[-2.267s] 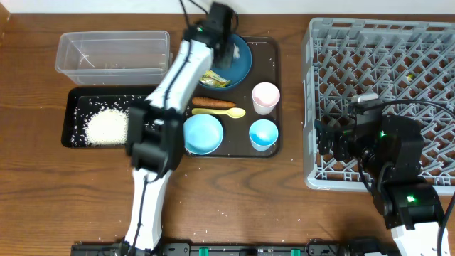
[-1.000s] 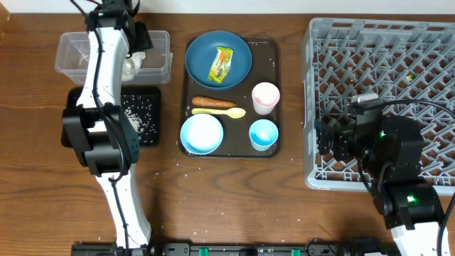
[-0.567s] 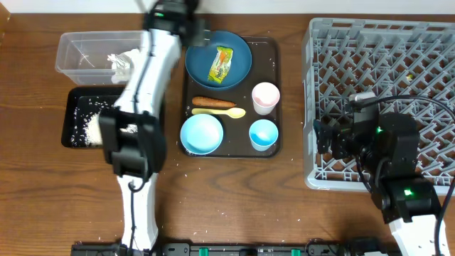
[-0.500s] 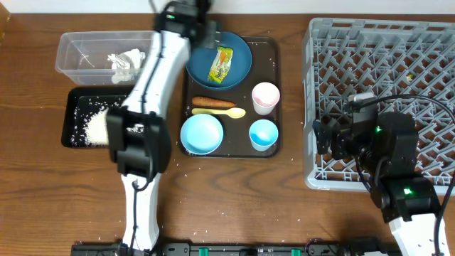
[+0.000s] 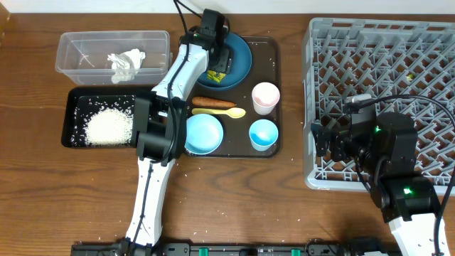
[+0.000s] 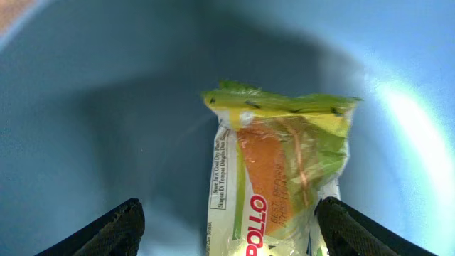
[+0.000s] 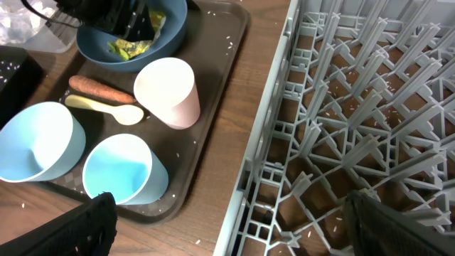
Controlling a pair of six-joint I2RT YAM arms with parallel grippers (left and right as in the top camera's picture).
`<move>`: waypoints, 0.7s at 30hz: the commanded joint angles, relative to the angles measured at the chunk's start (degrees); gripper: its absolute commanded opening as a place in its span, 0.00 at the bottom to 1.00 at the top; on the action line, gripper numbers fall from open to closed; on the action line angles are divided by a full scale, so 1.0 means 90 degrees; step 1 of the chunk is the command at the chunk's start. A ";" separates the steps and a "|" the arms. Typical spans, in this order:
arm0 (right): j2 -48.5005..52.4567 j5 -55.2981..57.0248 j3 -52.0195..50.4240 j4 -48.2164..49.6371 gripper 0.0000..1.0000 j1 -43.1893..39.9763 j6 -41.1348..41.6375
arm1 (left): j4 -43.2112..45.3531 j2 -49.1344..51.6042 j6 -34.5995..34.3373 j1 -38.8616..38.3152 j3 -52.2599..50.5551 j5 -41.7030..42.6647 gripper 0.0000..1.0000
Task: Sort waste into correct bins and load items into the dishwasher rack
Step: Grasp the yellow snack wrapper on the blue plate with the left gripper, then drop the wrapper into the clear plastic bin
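Toward the front right corner of the table [image 5: 234,199], the right gripper [image 7: 245,227] hangs over the left wall of the grey dishwasher rack [image 5: 398,57], its fingers spread wide with nothing between them. The rack fills the right side back to the far edge. At mid-table lies the brown serving tray [image 5: 236,136]. Along its front edge sit the light blue bowl [image 5: 203,134] and the small light blue cup [image 5: 263,134]. Behind them come the yellow spoon [image 5: 220,112] and the carrot [image 5: 213,102], lying side by side, with the pale pink cup [image 5: 265,97] to their right. At the tray's far end is the dark blue plate [image 5: 240,57]. The left gripper [image 6: 231,231] is low over the plate with its fingers set well apart on either side of the yellow-green wrapper [image 6: 284,163], gripping nothing. Whether the fingertips touch the plate is hard to tell. On the left side, the black tray [image 5: 75,99] holds a heap of rice [image 5: 108,126]. Beyond it, at the far left corner, the clear tub [image 5: 71,46] holds the crumpled tissue [image 5: 124,60].
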 commanded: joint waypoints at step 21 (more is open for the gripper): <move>-0.0002 -0.0078 0.0100 -0.0002 0.99 0.0061 0.0068 | -0.0228 -0.1241 -0.0359 0.0163 0.0046 0.0491 0.06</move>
